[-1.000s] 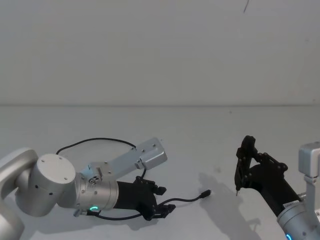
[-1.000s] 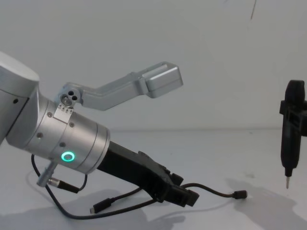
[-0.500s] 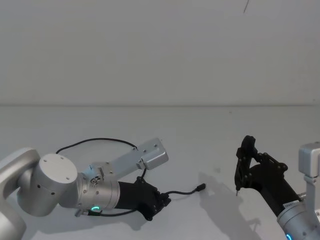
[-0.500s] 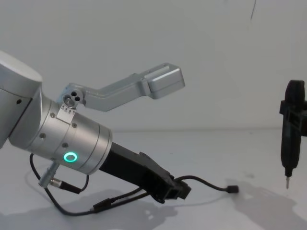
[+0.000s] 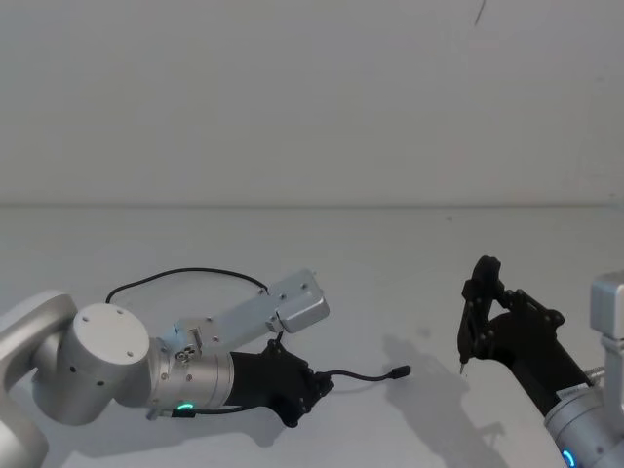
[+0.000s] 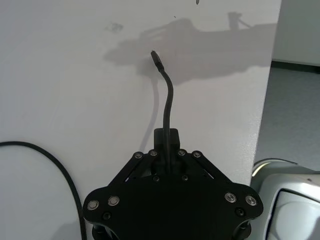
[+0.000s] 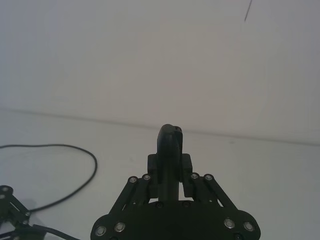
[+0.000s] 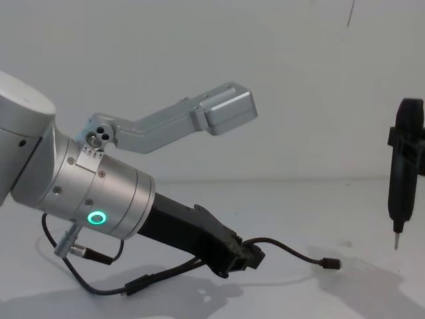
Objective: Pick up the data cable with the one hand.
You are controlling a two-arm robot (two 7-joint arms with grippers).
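Left gripper (image 8: 247, 256) sits low over the table (image 5: 390, 253), clamped on the cable (image 8: 292, 251) (plug end jutting ahead). The head view adds the cable's loop behind the arm. Right gripper (image 5: 480, 310) grips a pen tool (image 8: 400, 179).

We take this for a robotics lab or test cell. Beneath the pen-like tool (image 8: 404, 179) spreads a plain white tabletop (image 5: 390, 253), behind it rises a blank white wall (image 5: 312, 97), and past the table's edge lies a smooth grey floor (image 6: 295, 110).
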